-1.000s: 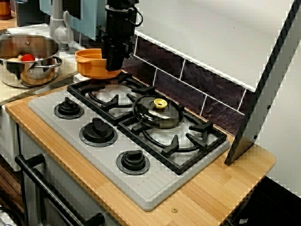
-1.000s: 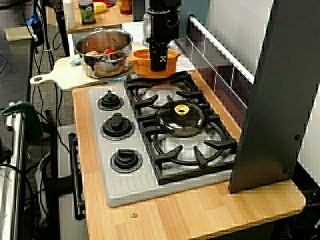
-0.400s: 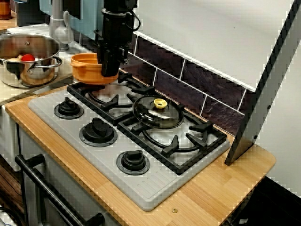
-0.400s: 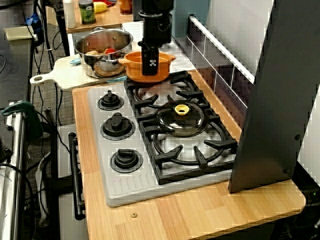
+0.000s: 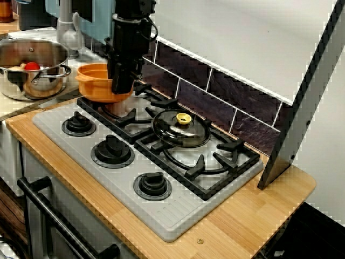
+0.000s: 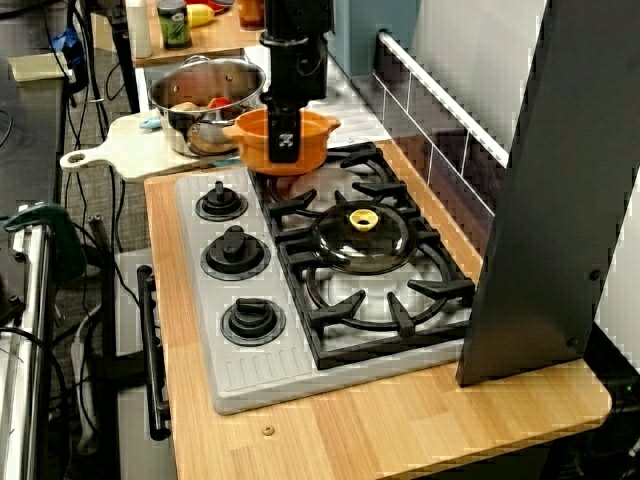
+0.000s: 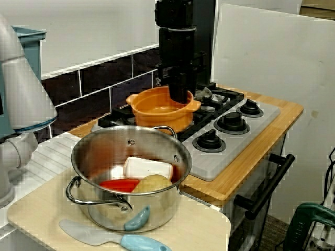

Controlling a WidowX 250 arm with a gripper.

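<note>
My black gripper (image 5: 122, 81) (image 6: 284, 146) (image 7: 180, 92) is shut on the rim of an orange two-handled pot (image 5: 92, 85) (image 6: 316, 146) (image 7: 157, 112). One finger is inside the pot and one is outside its wall. The pot hangs just above the stove's burner grate (image 5: 141, 110) nearest the steel pot, upright, with its shadow on the burner below. I see nothing inside it in the view from behind the steel pot. A glass lid with a yellow knob (image 5: 184, 118) (image 6: 363, 219) lies on the grate (image 6: 330, 200) between the two burners, apart from the orange pot.
A steel pot (image 5: 33, 81) (image 6: 206, 88) (image 7: 99, 157) with food in it stands on a pale cutting board (image 6: 118, 152) (image 7: 199, 230) beside the stove. A blue spatula (image 7: 104, 238) lies by it. Three black knobs (image 6: 235, 252) line the stove front. A grey panel (image 5: 308, 102) leans at the far end.
The gripper has carried the orange pot away from the tiled wall and off the counter's back corner, out over the burner grate and toward the knobs.
</note>
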